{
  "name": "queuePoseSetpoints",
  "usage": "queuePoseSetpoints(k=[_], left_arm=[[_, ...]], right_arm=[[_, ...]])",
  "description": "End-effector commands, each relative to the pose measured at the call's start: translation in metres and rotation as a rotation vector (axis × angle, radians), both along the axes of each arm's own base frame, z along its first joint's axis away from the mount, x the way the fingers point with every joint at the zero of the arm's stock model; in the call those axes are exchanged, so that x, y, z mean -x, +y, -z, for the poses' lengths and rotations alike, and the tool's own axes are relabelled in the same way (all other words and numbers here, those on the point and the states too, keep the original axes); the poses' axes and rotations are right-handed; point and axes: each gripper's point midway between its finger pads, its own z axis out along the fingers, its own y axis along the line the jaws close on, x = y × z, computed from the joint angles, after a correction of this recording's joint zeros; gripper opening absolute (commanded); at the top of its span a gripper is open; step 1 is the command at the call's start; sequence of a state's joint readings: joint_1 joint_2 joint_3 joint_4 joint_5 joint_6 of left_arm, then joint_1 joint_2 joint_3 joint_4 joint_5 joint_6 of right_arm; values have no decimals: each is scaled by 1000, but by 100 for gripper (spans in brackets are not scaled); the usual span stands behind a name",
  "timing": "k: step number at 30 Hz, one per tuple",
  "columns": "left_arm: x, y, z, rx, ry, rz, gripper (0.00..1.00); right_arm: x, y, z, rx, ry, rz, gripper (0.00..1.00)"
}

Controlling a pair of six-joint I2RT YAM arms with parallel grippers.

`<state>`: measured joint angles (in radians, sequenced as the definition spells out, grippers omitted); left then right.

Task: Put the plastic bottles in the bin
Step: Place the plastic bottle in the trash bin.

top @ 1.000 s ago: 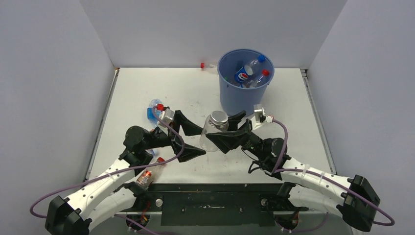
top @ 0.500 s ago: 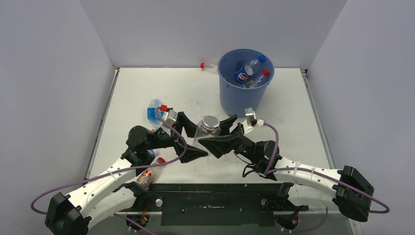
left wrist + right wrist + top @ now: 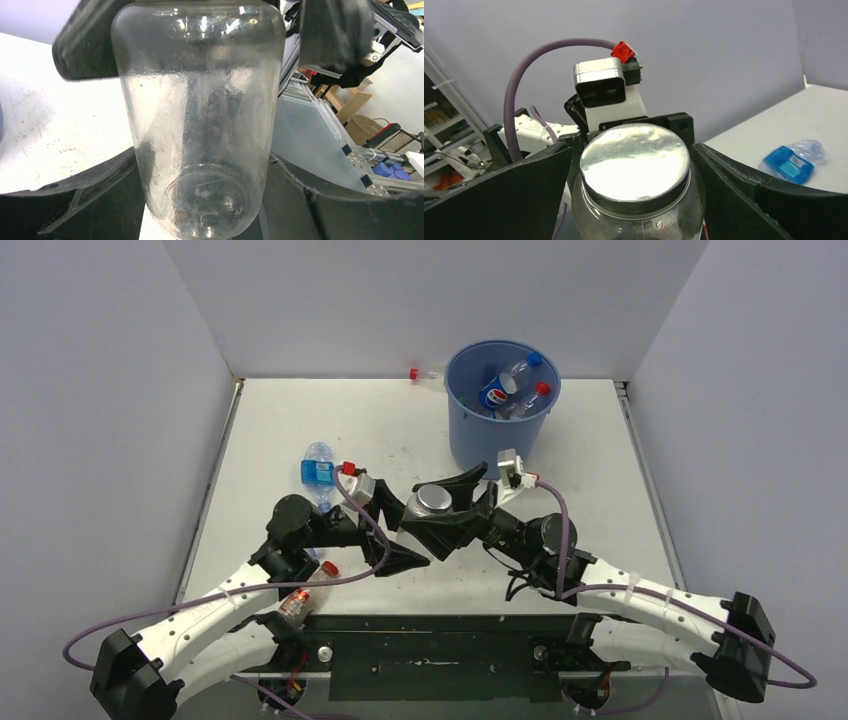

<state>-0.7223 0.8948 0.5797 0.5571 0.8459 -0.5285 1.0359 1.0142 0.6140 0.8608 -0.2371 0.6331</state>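
Observation:
A clear jar (image 3: pixel 436 498) with a silver metal lid hangs above the table's middle between both grippers. My left gripper (image 3: pixel 398 530) is shut on its lower body (image 3: pixel 200 125), and both fingers press its sides. My right gripper (image 3: pixel 452 510) stands open around the lid end (image 3: pixel 634 160), with slim gaps on either side. The blue bin (image 3: pixel 500 435) stands at the back and holds several plastic bottles (image 3: pixel 497 394). A blue-labelled bottle (image 3: pixel 318 472) lies behind the left arm. A red-capped bottle (image 3: pixel 427 374) lies behind the bin.
A red-labelled bottle with a red cap (image 3: pixel 302 598) lies by the left arm near the front edge. White walls close in the table on three sides. The blue-labelled bottle (image 3: pixel 795 163) also shows in the right wrist view.
The right arm carried the jar left into the left gripper. The left jaws closed onto the jar while the right jaws widened off it.

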Motion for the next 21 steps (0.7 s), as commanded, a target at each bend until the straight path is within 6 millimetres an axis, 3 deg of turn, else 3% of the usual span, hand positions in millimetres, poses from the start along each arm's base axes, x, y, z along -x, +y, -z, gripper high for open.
queuePoseSetpoints(k=[1,6,10,16,21], left_arm=[[1,3,-21,29,-99,-34,28],[-1,3,-19,23,-112,-50,17],[0,1,-16,14,-117,-40,11],[1,0,-14,5,-137,-51,0],[0,0,-14,8,-138,-62,0]], right_arm=[[6,-18,-25,145,-74,60,90],[-2,-46,-55,280,-91,178,90],[-17,-57,-63,358,-40,274,92],[-24,-38,-52,487,29,240,100],[-23,-28,-38,500,65,205,92]])
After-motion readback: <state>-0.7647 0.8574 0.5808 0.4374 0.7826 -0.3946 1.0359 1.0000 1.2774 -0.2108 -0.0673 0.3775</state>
